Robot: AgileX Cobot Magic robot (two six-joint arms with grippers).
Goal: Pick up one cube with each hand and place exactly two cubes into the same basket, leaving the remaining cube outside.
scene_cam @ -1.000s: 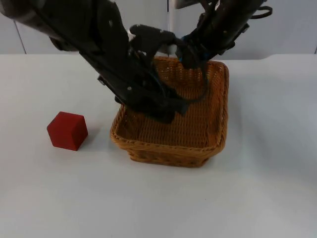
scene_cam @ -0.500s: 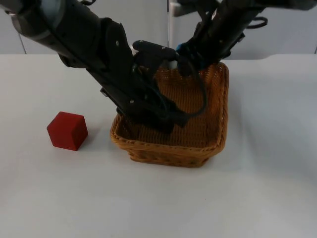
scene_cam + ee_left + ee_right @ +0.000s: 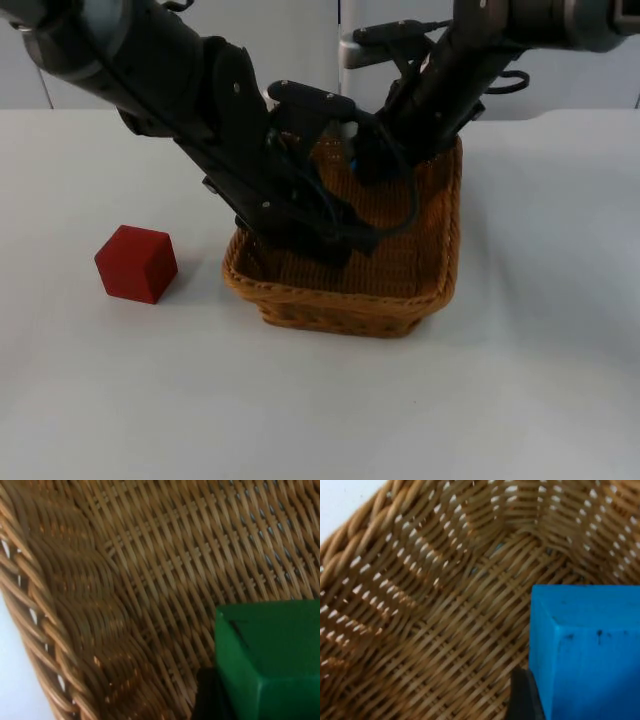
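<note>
Both grippers reach into the woven wicker basket [image 3: 420,285]: the left gripper [image 3: 340,240] seemingly clamps a green cube [image 3: 270,660], the right gripper [image 3: 368,160] a blue cube [image 3: 585,650]. A red cube [image 3: 136,263] sits on the white table [image 3: 540,380], well apart.

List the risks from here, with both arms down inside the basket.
1. The left gripper and right gripper both reach into the wicker basket; crowded so closely, the arms might collide.
2. The green cube sits near the woven wall, the blue cube near a corner; either could catch on the weave as it is let go.
3. An arm pulling out might drag the light basket towards the red cube.
</note>
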